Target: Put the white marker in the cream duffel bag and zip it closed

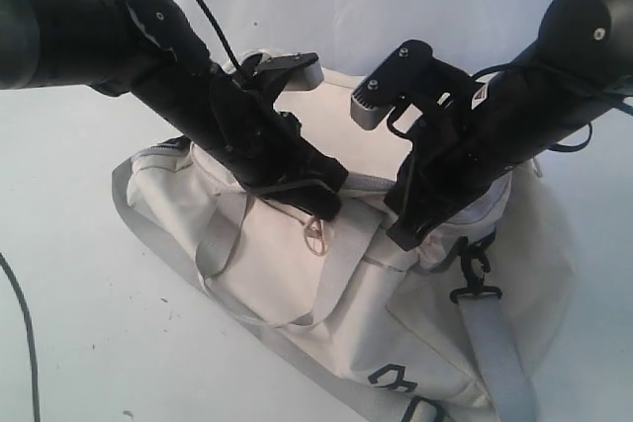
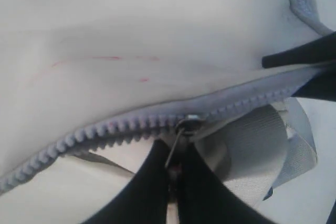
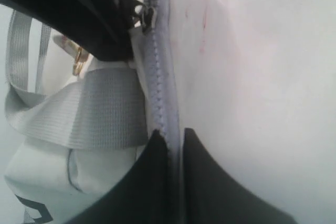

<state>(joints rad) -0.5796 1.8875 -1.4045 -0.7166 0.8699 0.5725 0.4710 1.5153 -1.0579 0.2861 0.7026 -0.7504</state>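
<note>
The left gripper (image 2: 176,153) has its two black fingers pressed together on the thin metal pull tab (image 2: 176,142) that hangs from the small grey zip slider (image 2: 190,124), so it is clamped on the pull. A little along the zip from that slider, the right gripper (image 3: 172,135) is likewise closed, pinching the grey toothed zip tape (image 3: 157,87) and the fabric edge next to it. The two grippers are near each other on one line but apart. Around the slider spreads the large soft cream fabric duffel bag (image 1: 425,313), with faint reddish streaks (image 2: 107,58) on the panel to one side of the slider. On the other side are a broad grey webbing handle (image 3: 94,108) and a small brass ring (image 3: 79,61). A black clip (image 1: 476,274) hangs farther from the slider, past the right gripper. The slim white marker shows in no view; it is likely already inside the bag, though I cannot confirm that. I judge the bag to be limp and likely to bunch up and follow the slider, so the tape wants holding taut close to the teeth. The pull is small and smooth and should sit deep between the pads. In view are one bag, one slider with one pull, two grippers, one clip, one ring and no marker. The webbing loops overlap too much to count.
</note>
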